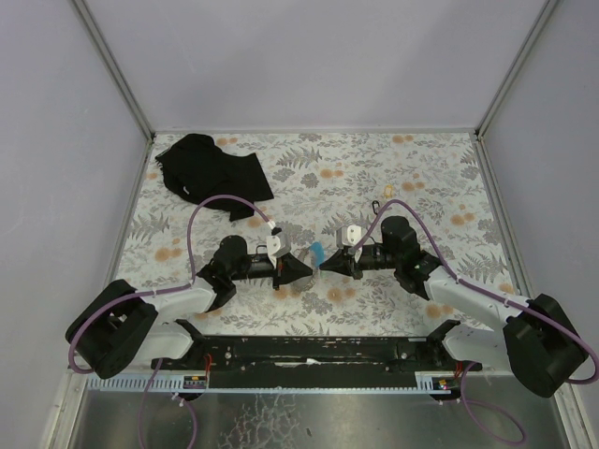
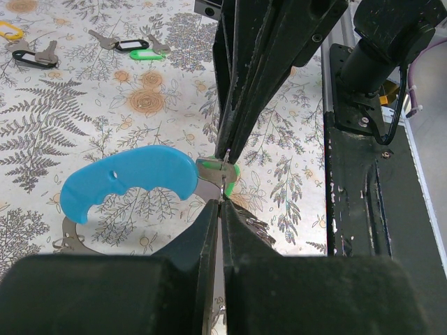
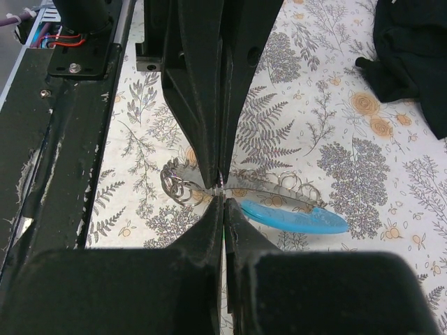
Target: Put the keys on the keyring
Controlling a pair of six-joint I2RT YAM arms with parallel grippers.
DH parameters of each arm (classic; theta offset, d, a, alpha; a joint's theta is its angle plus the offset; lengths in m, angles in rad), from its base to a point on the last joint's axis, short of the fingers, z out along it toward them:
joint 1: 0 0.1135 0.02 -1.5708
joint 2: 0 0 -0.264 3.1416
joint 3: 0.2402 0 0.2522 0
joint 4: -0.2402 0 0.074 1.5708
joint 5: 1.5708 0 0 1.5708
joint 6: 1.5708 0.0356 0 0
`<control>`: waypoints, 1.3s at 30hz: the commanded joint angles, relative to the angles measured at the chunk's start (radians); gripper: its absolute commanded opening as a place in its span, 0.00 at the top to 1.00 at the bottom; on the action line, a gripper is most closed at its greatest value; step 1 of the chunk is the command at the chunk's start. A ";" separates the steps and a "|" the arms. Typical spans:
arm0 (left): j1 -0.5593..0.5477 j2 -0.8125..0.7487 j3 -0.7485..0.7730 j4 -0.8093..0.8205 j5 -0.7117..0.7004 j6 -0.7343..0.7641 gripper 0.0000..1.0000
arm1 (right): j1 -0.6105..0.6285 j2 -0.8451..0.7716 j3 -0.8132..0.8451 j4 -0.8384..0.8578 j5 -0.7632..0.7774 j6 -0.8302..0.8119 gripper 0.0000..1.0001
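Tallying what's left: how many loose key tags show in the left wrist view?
4: yellow tag, black tag at top left; second black tag, green tag just right; more may be hidden.

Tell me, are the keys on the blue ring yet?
Not yet, as far as I can see: no key hangs on the blue keyring. In hand: the left fingers and right fingers are pinched shut, tip to tip, at its metal end, beside a green-tagged key. Still to do: more loose keys wait on the table.

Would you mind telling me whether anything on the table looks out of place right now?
A crumpled black cloth lies bunched in the far left corner, apart from the blue keyring; it looks unrelated. Nothing appears spilled or damaged.
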 commanded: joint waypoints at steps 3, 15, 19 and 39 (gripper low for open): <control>0.008 -0.001 0.019 0.059 -0.005 -0.004 1.00 | 0.009 -0.008 0.033 0.013 -0.038 -0.012 1.00; 0.008 0.003 0.020 0.066 0.006 -0.007 1.00 | 0.009 0.002 0.036 0.016 -0.035 -0.011 1.00; 0.008 0.004 0.021 0.066 0.007 -0.008 1.00 | 0.010 0.005 0.038 0.017 -0.036 -0.012 1.00; 0.008 0.014 0.023 0.082 0.014 -0.015 1.00 | 0.019 0.018 0.045 0.012 -0.022 -0.017 1.00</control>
